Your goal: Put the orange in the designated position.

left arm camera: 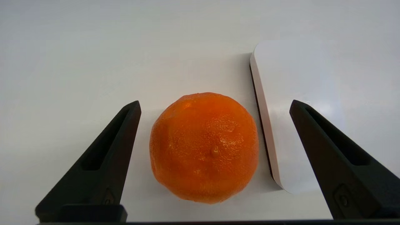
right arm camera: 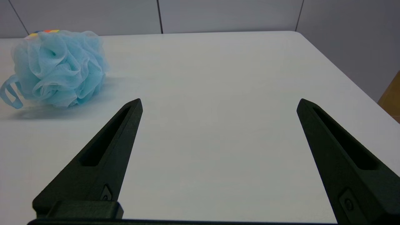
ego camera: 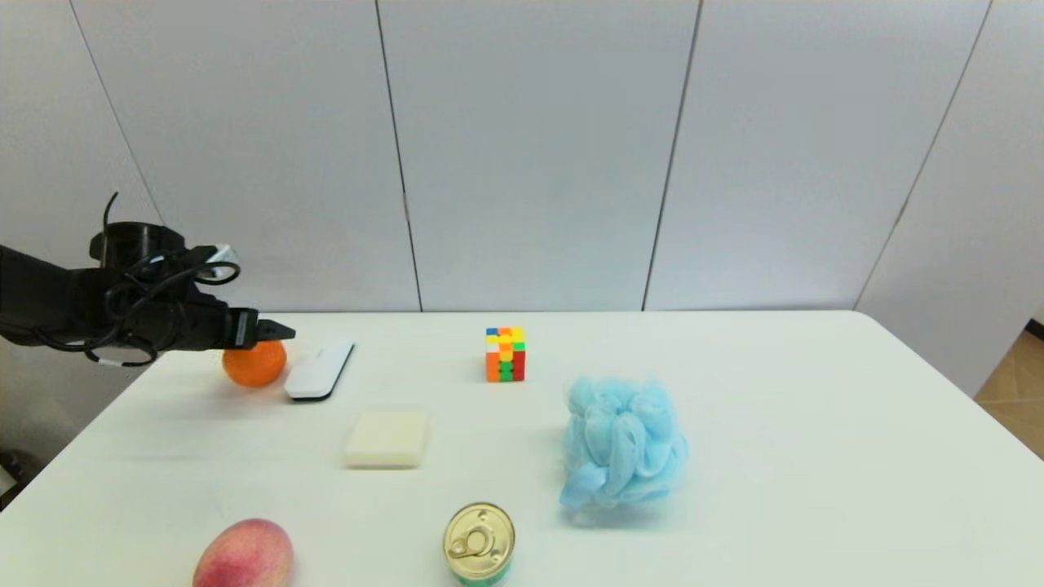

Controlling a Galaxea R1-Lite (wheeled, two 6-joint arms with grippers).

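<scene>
Partly hidden in the head view, the orange (ego camera: 254, 364) sits at the left of the frame toward the table's far edge, its top covered by the left gripper (ego camera: 276, 331), which hangs over it; the arm behind is cut off by the left border. From that angle the fingers overlap, so their spread is hard to read there, but the left wrist view shows them wide apart with the orange (left arm camera: 204, 147) resting on the white table (left arm camera: 78, 62) between them, touching neither. Just beside the fruit lies a flat white device with a dark underside (left arm camera: 300, 103), possibly a remote; one finger hangs over it. The head view places this device (ego camera: 320, 370) right of the orange. At the bottom edge of the head view a pink-red fruit (ego camera: 244, 555) and a ring-pull can (ego camera: 479, 541) are cut off. The right gripper (right arm camera: 218, 106) is outside the head view; its own camera shows it spread over bare tabletop, a blue bath pouf (right arm camera: 57, 68) in the upper left hiding most of a puzzle cube (right arm camera: 43, 31).
</scene>
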